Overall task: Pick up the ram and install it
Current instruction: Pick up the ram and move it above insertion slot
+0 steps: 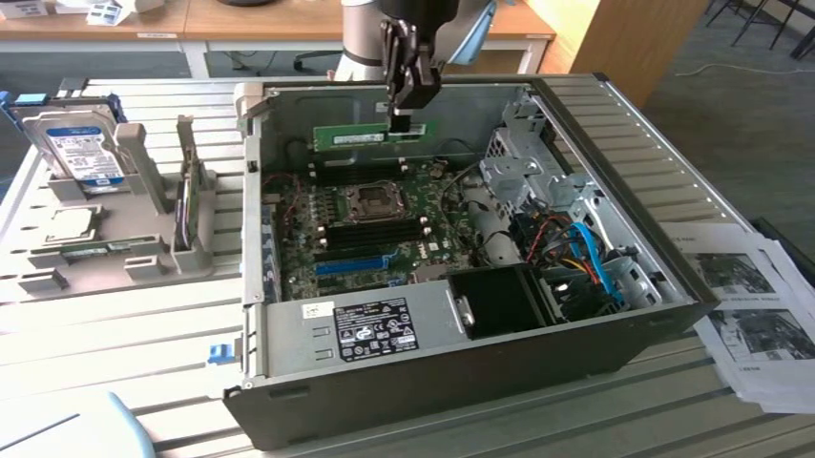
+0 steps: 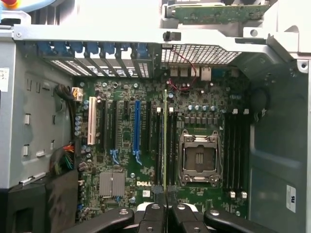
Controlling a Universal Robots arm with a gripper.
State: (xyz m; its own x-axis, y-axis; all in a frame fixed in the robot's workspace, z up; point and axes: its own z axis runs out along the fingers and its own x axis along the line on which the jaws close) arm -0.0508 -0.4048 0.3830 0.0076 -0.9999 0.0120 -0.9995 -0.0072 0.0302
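Green, thin and light, the ram hangs above the motherboard inside the open computer case. Your gripper has its fingers pinching it near one end. Judge it stiff but fragile: hold the bare board edges, not the chips.

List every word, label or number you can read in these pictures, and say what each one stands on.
"DELL": white print on the motherboard, in the wrist view.
Black label on the computer case's metal panel: too small to read.
Blue label on the hard drive: blurred, not readable.
Printed sheets beside the case: too small to read.
The ram: any marking too small to read.
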